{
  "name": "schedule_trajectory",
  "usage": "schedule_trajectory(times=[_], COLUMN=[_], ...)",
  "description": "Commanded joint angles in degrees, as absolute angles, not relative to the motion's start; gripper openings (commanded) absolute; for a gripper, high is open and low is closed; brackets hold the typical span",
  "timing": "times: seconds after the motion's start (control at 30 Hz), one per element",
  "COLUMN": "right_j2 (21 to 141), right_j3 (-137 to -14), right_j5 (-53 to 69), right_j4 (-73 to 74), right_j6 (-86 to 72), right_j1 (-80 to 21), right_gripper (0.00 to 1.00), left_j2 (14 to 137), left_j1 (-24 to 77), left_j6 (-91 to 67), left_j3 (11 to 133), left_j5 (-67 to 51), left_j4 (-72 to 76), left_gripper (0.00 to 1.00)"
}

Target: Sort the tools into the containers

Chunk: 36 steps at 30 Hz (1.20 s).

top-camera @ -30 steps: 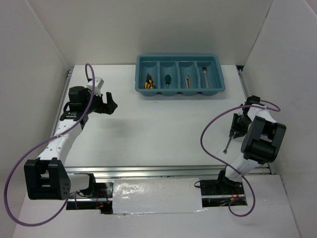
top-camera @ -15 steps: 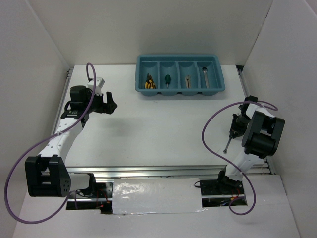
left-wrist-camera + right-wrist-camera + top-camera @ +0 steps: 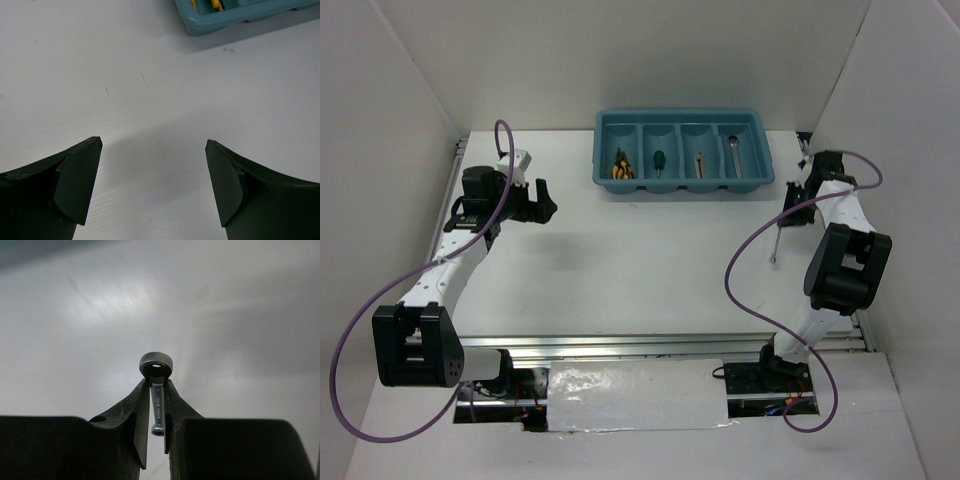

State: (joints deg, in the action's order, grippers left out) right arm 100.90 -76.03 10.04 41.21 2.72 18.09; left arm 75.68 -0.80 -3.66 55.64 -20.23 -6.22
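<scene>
A teal tray (image 3: 685,186) of four containers stands at the back centre. Yellow-handled pliers (image 3: 620,168) lie in its leftmost compartment, then a green-handled screwdriver (image 3: 659,160), a small silver piece (image 3: 700,163), and a silver tool (image 3: 735,155) in the rightmost. My right gripper (image 3: 794,200) is off the tray's right end, shut on a long silver wrench (image 3: 779,240) that hangs down and toward the near edge. In the right wrist view the wrench's ring end (image 3: 156,365) sticks out past the right gripper (image 3: 157,382). My left gripper (image 3: 542,200) is open and holds nothing, left of the tray.
White walls stand on three sides, the right one close beside my right arm. An aluminium rail (image 3: 620,345) runs along the near edge. Purple cables (image 3: 745,270) loop from both arms. The left wrist view shows the tray's corner (image 3: 240,15) beyond the open left gripper (image 3: 152,145).
My right arm has swung away toward the back right, carrying the wrench off the table, and its jaws have tightened on it. The left arm has shifted slightly.
</scene>
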Motion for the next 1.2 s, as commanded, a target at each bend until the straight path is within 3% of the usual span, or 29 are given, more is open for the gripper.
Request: schedule_trajectory(times=[0.0, 0.2, 0.43, 0.67, 0.87, 0.9, 0.97, 1.0, 1.1, 1.17], right_j2=[98.0, 102.4, 121.4, 130.5, 130.0, 129.4, 129.4, 129.5, 128.7, 126.8], right_j3=[-86.7, -98.2, -120.4, -124.1, -117.8, -115.6, -114.5, -114.0, -113.6, -113.6], right_j5=[16.0, 15.0, 6.4, 2.0, 0.8, 0.7, 1.3, 2.0, 3.7, 4.9], right_j4=[35.0, 20.2, 10.8, 9.9, 14.2, 14.7, 16.7, 17.3, 19.0, 20.4], right_j6=[0.1, -3.4, -5.0, -1.5, -1.4, -1.1, -0.6, -0.6, -0.6, -0.6], right_j1=[15.5, 8.9, 3.6, 0.8, 0.6, 0.4, 0.4, 0.4, 0.4, 0.4], right_gripper=[0.0, 0.0, 0.0, 0.0, 0.0, 0.16, 0.34, 0.49, 0.71, 0.77], left_j2=[75.7, 75.9, 75.7, 73.3, 72.5, 72.5, 72.4, 72.4, 72.9, 73.4], left_j1=[-0.4, 1.6, 2.4, 2.4, 2.3, 2.3, 2.0, 2.1, 1.9, 2.0], left_j6=[-4.9, -5.7, -5.8, -4.7, -2.9, -2.8, -2.6, -2.7, -3.5, -4.1], left_j3=[57.4, 56.8, 56.6, 55.7, 56.4, 56.4, 56.3, 55.9, 55.7, 56.4], left_j5=[-21.0, -20.8, -20.4, -19.4, -18.6, -18.4, -18.4, -18.4, -18.2, -17.8], left_j4=[-4.5, -4.0, -4.5, -5.9, -7.3, -7.3, -7.4, -7.2, -7.1, -7.6], left_gripper=[0.99, 0.99, 0.99, 0.99, 0.99, 0.99, 0.99, 0.99, 0.99, 0.99])
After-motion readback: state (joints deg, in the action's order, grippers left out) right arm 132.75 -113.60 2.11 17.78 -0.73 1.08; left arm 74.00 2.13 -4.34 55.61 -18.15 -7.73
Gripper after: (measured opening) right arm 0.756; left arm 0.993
